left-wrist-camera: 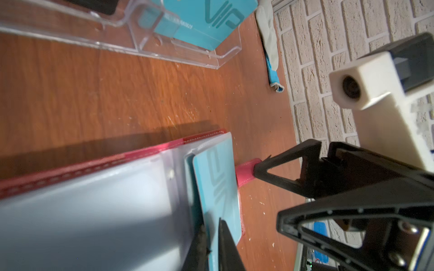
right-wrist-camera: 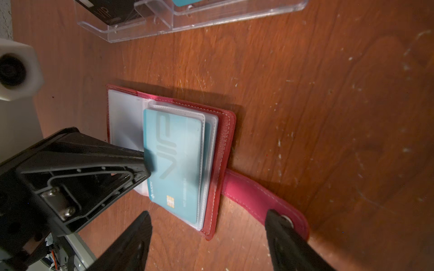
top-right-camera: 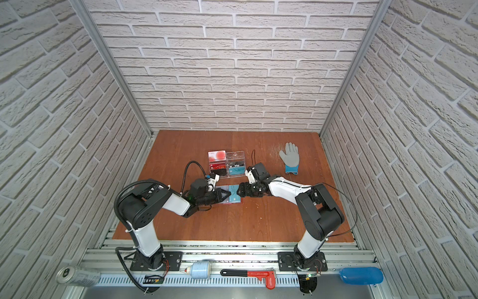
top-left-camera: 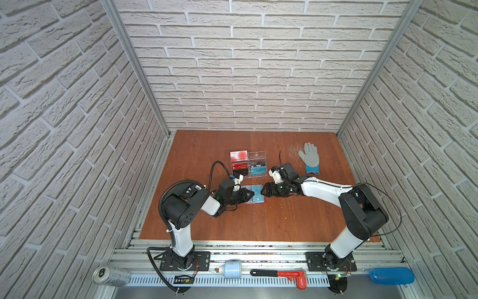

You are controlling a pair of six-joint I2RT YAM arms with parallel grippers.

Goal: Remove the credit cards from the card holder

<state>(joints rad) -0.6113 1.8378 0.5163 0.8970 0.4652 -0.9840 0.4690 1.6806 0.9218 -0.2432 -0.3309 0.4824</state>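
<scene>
The red card holder (right-wrist-camera: 226, 131) lies open on the wooden table, also seen in both top views (top-left-camera: 254, 203) (top-right-camera: 231, 204). A teal credit card (right-wrist-camera: 178, 152) (left-wrist-camera: 216, 178) (top-left-camera: 258, 193) sticks partway out of its clear sleeves. My left gripper (left-wrist-camera: 212, 239) (top-left-camera: 252, 194) is nearly closed, and the card's edge sits between its fingers. One left fingertip (right-wrist-camera: 142, 160) rests on the card. My right gripper (right-wrist-camera: 211, 237) (top-left-camera: 262, 192) stands open beside the holder. One of its fingers overlaps the snap tab (right-wrist-camera: 253, 199) without gripping it.
A clear acrylic stand (top-left-camera: 258, 177) with printed VIP cards sits just behind the holder. A grey glove (top-left-camera: 309, 158) lies at the back right. On the front rail lie a can (top-left-camera: 111, 275), a small canister (top-left-camera: 232, 269), a red wrench (top-left-camera: 282, 275) and a blue bottle (top-left-camera: 391, 275).
</scene>
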